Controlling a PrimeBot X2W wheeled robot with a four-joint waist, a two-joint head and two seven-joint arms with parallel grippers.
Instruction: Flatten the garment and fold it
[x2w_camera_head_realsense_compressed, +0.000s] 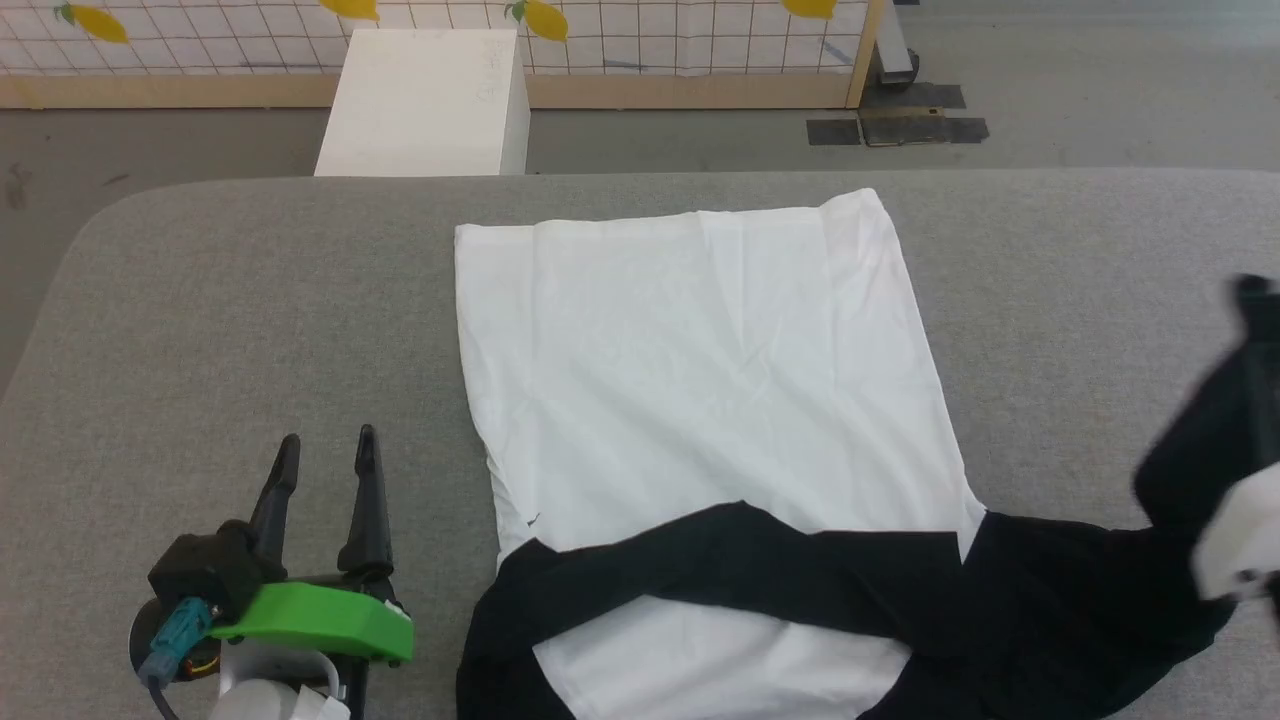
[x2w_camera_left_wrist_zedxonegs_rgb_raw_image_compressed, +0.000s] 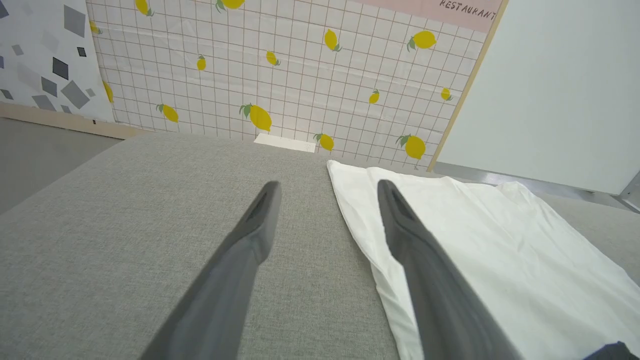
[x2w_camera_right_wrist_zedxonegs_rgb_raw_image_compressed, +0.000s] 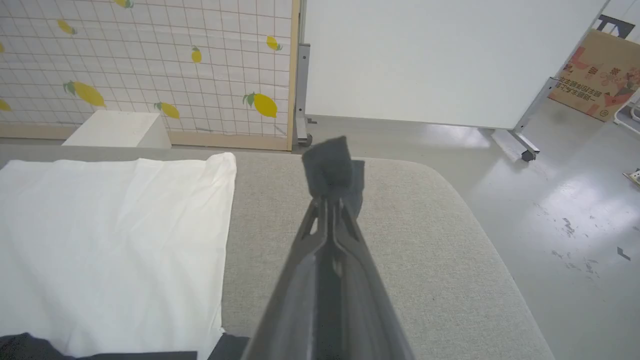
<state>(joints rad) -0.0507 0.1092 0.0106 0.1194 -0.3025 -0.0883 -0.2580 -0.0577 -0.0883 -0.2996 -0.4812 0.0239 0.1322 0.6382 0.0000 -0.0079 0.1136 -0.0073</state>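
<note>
The garment (x2w_camera_head_realsense_compressed: 700, 350) lies on the grey table (x2w_camera_head_realsense_compressed: 250, 300), its white body spread flat and running away from me. Its black sleeves and trim (x2w_camera_head_realsense_compressed: 760, 560) lie crumpled across the near end. My right gripper (x2w_camera_head_realsense_compressed: 1255, 300) is at the far right edge, shut on a black sleeve end (x2w_camera_right_wrist_zedxonegs_rgb_raw_image_compressed: 332, 165), which stretches from the garment toward it. In the right wrist view the right gripper (x2w_camera_right_wrist_zedxonegs_rgb_raw_image_compressed: 327, 200) pinches that black cloth at its tips above bare table, right of the garment (x2w_camera_right_wrist_zedxonegs_rgb_raw_image_compressed: 110, 225). My left gripper (x2w_camera_head_realsense_compressed: 328, 440) stands open and empty left of the garment (x2w_camera_left_wrist_zedxonegs_rgb_raw_image_compressed: 475, 240).
A white box (x2w_camera_head_realsense_compressed: 425, 100) stands on the floor behind the table, against a lemon-patterned grid panel (x2w_camera_head_realsense_compressed: 640, 40). Bare grey table surface lies left of the garment and to its right (x2w_camera_right_wrist_zedxonegs_rgb_raw_image_compressed: 425, 240). The table's rounded right edge drops to a grey floor (x2w_camera_right_wrist_zedxonegs_rgb_raw_image_compressed: 550, 200).
</note>
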